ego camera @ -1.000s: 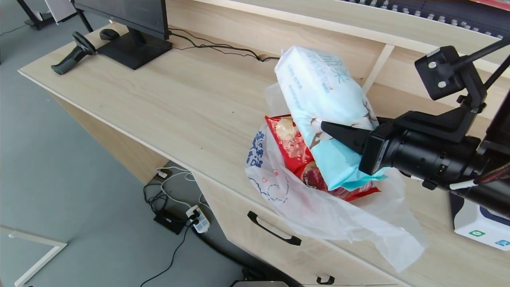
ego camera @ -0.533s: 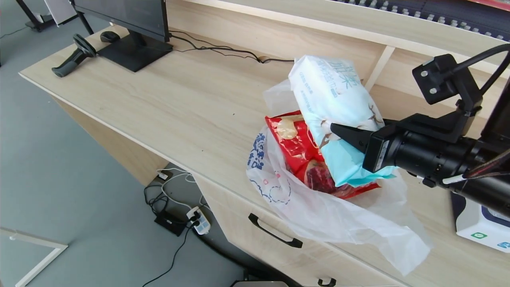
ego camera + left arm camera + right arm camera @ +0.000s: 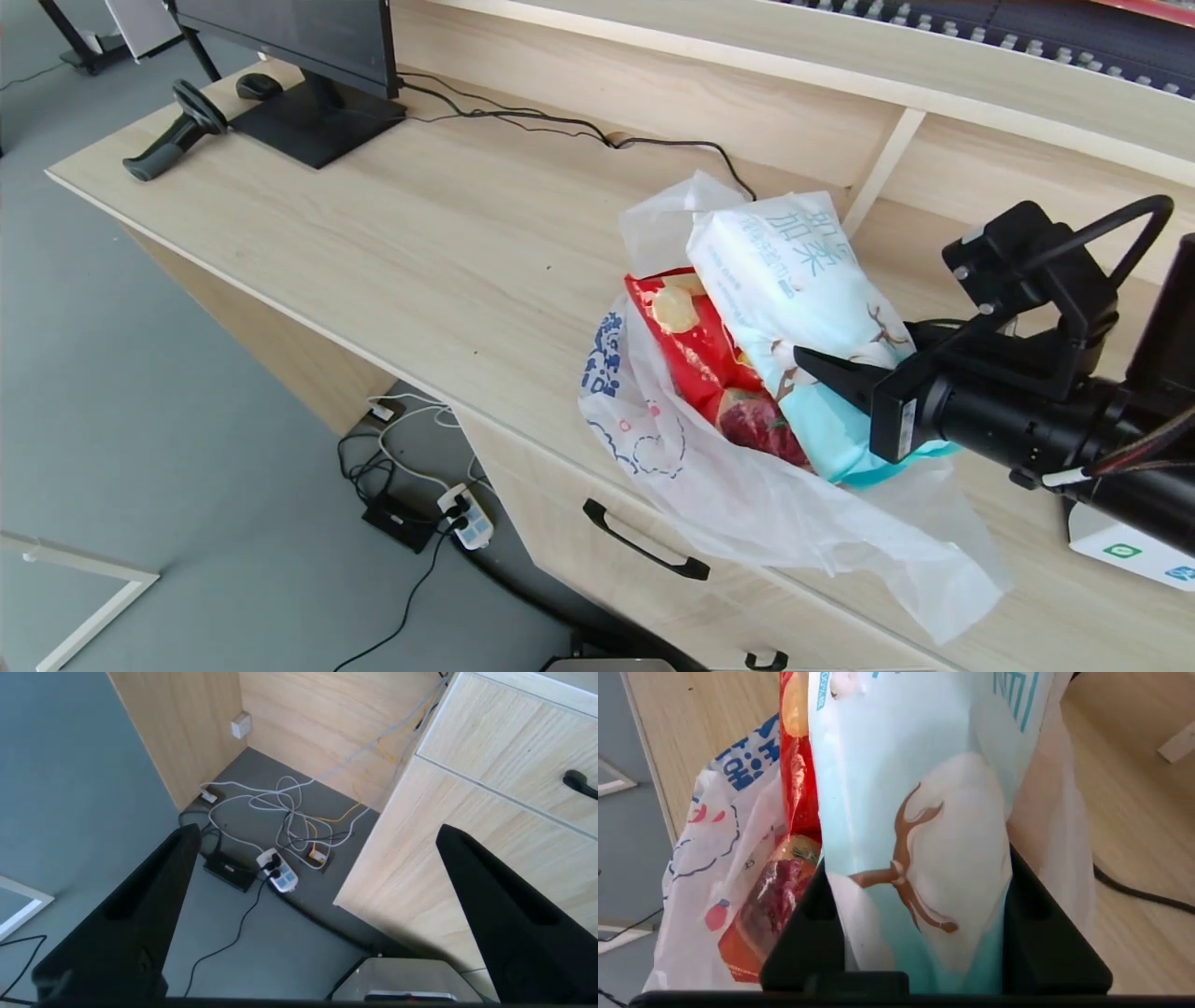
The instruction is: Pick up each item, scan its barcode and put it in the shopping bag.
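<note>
Pack [image 3: 794, 271]: head view; right gripper [image 3: 826, 366] pinches its lower end, tilting it into shopping bag [image 3: 747, 504]; snack packet [image 3: 695, 350] at its 9 o'clock.
Left gripper [image 3: 318, 910]: left wrist view; spread, empty, beside desk [image 3: 486, 793].
Jaws: right wrist view; clamped either side, shopping bag around, so release looks near.

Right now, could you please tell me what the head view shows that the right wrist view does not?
Only the head view: the monitor, the handheld scanner and the drawer handle. Only the right wrist view: both fingers of the right gripper pressing the tissue pack from either side. Both: the tissue pack, the red snack bag and the shopping bag on the counter.
</note>
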`<state>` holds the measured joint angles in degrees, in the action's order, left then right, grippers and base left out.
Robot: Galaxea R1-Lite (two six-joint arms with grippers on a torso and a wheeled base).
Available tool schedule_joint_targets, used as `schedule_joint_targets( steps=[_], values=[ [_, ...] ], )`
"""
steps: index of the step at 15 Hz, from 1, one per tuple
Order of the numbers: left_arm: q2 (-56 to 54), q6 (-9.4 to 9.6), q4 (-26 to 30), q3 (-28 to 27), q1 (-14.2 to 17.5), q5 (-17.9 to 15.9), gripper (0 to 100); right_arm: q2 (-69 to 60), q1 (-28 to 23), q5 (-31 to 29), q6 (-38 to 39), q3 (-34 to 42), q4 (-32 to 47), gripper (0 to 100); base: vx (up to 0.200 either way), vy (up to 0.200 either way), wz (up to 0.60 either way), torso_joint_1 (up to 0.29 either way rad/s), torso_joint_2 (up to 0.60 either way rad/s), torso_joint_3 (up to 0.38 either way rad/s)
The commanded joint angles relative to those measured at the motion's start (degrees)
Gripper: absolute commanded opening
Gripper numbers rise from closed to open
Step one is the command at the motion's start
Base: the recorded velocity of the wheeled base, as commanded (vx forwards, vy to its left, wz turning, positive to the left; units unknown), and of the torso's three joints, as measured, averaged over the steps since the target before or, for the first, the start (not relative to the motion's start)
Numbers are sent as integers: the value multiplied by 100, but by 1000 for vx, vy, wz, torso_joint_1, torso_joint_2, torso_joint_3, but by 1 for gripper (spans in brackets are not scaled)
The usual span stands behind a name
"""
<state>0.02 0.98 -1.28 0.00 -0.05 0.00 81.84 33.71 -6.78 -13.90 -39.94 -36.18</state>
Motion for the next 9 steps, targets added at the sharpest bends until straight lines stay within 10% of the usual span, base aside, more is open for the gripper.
schedule_joint_targets(
  steps=[1,9],
  values=[
    [6,-1,-4,0,-4,0,100,131,22,-122,-60,-84,-3,0,0,0,0,0,0,0],
    [6,-1,-4,0,-4,0,100,122,382,-192,-482,135,-21,0,0,0,0,0,0,0]
  ],
)
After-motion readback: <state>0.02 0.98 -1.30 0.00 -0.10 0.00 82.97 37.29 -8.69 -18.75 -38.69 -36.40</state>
